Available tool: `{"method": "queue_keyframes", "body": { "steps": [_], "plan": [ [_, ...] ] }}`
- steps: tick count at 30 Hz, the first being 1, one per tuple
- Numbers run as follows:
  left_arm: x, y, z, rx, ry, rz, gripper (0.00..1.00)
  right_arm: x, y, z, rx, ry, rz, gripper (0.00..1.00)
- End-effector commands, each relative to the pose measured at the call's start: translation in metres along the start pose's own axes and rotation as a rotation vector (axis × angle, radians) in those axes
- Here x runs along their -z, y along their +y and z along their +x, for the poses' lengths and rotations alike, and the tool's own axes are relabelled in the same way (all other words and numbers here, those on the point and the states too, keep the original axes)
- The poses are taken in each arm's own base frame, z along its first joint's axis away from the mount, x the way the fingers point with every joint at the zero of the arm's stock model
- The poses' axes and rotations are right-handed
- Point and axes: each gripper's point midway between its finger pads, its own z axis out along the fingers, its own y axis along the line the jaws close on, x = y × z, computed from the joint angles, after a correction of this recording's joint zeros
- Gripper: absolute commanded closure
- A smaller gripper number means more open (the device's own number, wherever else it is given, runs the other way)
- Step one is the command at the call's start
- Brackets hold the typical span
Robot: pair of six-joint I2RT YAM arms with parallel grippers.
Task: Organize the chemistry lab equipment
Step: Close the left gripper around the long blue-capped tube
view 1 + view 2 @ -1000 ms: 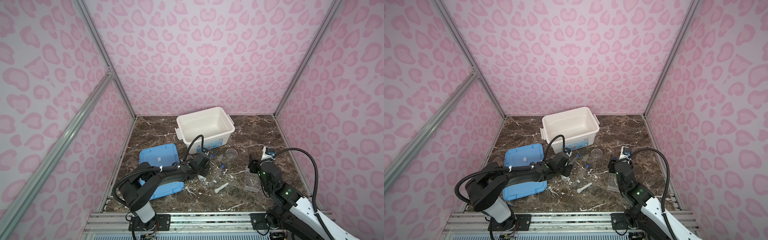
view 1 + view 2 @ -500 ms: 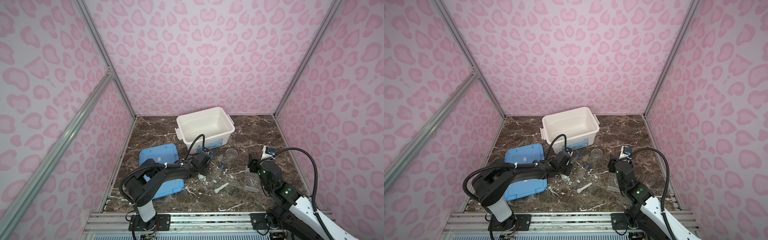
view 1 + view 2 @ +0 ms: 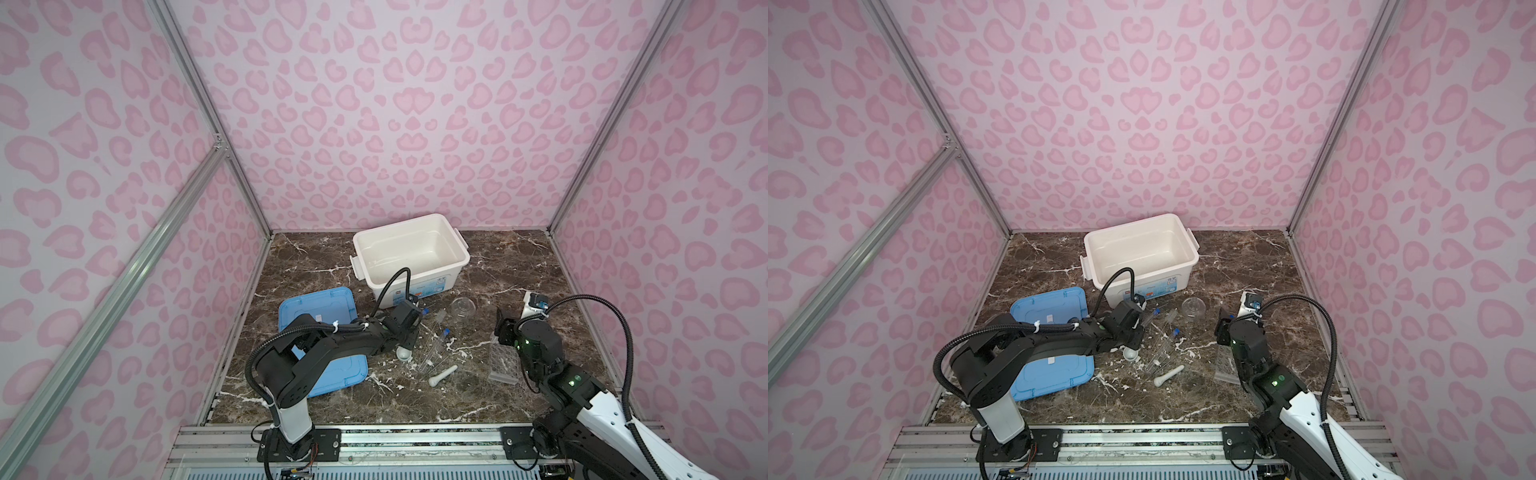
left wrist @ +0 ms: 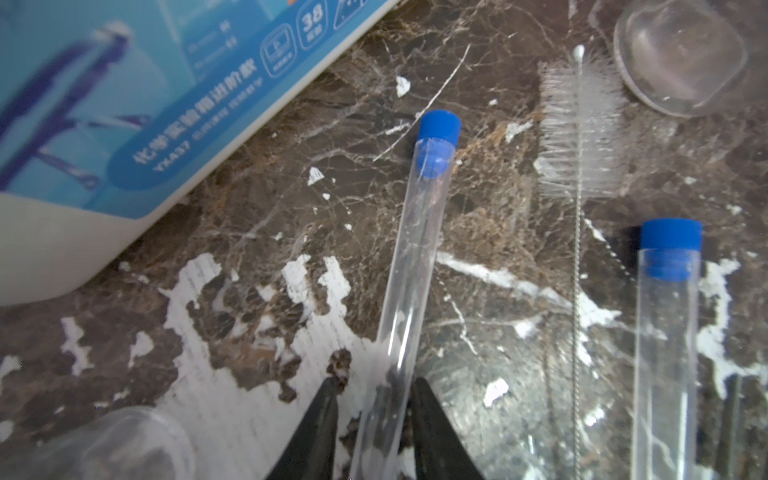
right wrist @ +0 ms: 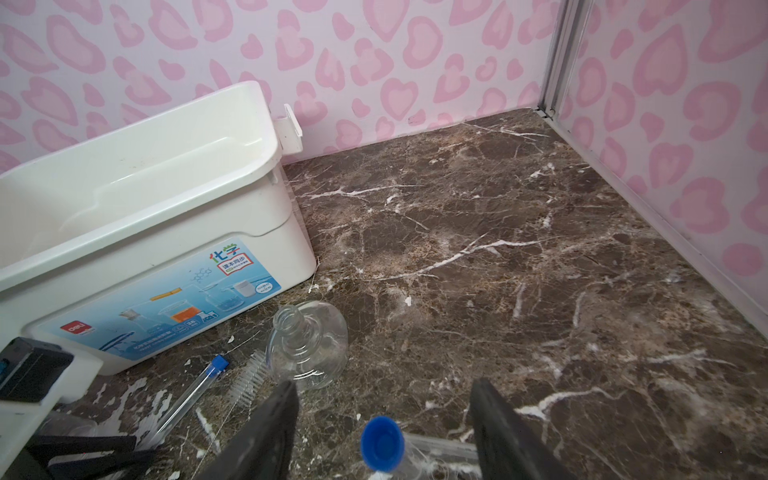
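From where I am standing, the left claw [image 4: 376,386] is straddling the barrel of a blue-capped test tube [image 4: 415,249], well down from its cap. The tube is lying flat on the desk [image 3: 519,266], just near of the white bin [image 3: 436,278], with its cap pointing toward the bin. One finger is sitting against the tube wall while a gap is showing on the other side, so the claw is standing narrowly open and is not yet clamping. The tube is looking light, stiff, smooth and round, so I am expecting it to roll or slip, and to crack under a hard squeeze. A gentle hold across the barrel, nearer its middle, is seeming safer to me. The left arm is stretching low from the near left, over the blue lid [image 3: 316,307], with its wrist dipping to the desk beside the mortar bowl [image 3: 404,353]. The right arm is folding up at the near right, and the right claw [image 5: 384,384] is hanging wide open above the tube rack [image 3: 503,365]. It is gripping nothing, though another tube's blue cap [image 5: 382,444] is lying untouched between its fingers.
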Motion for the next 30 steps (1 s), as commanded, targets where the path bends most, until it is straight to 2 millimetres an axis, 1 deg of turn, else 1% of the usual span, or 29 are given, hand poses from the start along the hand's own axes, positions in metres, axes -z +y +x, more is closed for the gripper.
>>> {"method": "queue_keyframes", "body": {
  "steps": [1, 14, 27, 30],
  "plan": [
    [-0.0026, -0.0070, 0.0023, -0.017, 0.020, 0.038, 0.69, 0.0011, 0.0001, -0.0064, -0.016, -0.021, 0.002, 0.33],
    [-0.0075, -0.0113, 0.0105, -0.023, 0.042, 0.066, 0.77, 0.0018, -0.0018, -0.0054, -0.022, -0.018, 0.007, 0.33],
    [-0.0087, -0.0135, 0.0111, -0.028, 0.041, 0.076, 0.83, 0.0038, -0.0048, -0.0034, -0.027, -0.016, 0.013, 0.33],
    [-0.0072, -0.0137, 0.0083, -0.030, 0.032, 0.079, 0.83, 0.0051, -0.0051, -0.0041, -0.030, -0.019, 0.011, 0.33]
  ]
}}
